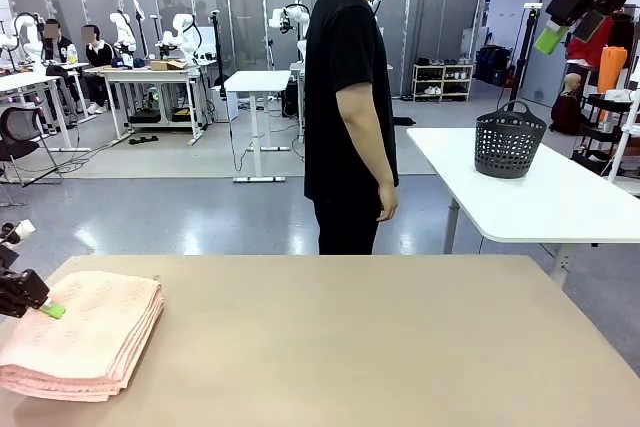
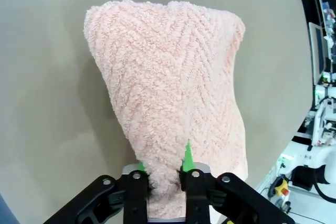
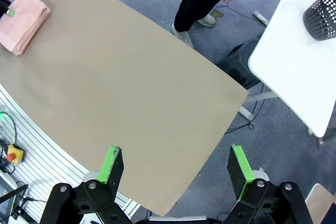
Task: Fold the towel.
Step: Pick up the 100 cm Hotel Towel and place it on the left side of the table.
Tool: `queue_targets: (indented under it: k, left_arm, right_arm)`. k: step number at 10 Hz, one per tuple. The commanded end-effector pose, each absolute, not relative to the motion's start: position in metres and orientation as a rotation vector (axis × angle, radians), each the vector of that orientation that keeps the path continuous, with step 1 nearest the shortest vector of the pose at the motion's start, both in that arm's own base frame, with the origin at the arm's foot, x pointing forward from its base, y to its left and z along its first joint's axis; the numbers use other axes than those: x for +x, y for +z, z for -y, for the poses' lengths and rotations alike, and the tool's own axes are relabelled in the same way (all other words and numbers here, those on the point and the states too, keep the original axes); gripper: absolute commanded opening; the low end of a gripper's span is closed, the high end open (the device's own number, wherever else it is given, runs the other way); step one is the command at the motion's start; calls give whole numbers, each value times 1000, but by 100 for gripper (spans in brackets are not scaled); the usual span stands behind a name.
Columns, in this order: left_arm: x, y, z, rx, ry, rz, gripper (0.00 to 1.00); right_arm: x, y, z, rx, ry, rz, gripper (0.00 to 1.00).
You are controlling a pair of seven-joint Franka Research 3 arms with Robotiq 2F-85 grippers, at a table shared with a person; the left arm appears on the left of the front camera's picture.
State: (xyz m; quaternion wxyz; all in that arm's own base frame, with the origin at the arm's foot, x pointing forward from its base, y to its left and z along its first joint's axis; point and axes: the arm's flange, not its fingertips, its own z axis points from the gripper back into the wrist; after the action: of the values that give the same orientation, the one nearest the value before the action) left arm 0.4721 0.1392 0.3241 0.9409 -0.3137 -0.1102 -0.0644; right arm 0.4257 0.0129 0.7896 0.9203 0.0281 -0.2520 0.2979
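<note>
Folded soft towel [image 1: 85,335] at the table's [image 1: 380,347] near-left corner, edge pinched by left gripper [image 2: 167,174]; right gripper [image 3: 176,167] spread.

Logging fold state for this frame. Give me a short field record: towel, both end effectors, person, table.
towel: folded into a thick stack, lying at the table's near left corner
left end effector: at the towel's left edge, a fold of terry between its pads; grip or release unclear
right end effector: open, raised high above the table, holding nothing
person: standing at the far side, hands off the towel
table: tan top
other: dark basket on the white table behind
</note>
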Motion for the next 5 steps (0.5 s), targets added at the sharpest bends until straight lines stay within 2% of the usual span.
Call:
queue_targets:
  k: [1, 2, 3, 5]
  left_arm:
    - [472, 328, -138, -579, -116, 242, 78]
    - [469, 330, -138, -562, -104, 248, 81]
    - [467, 334, -139, -544, -100, 251, 100]
    - [463, 341, -141, -500, -72, 249, 100]
  right_arm:
    - [425, 789, -12, 57, 608, 516, 100]
    - [425, 789, -12, 57, 608, 516, 100]
    - [425, 789, -12, 57, 608, 516, 100]
    - [425, 789, -12, 57, 608, 516, 100]
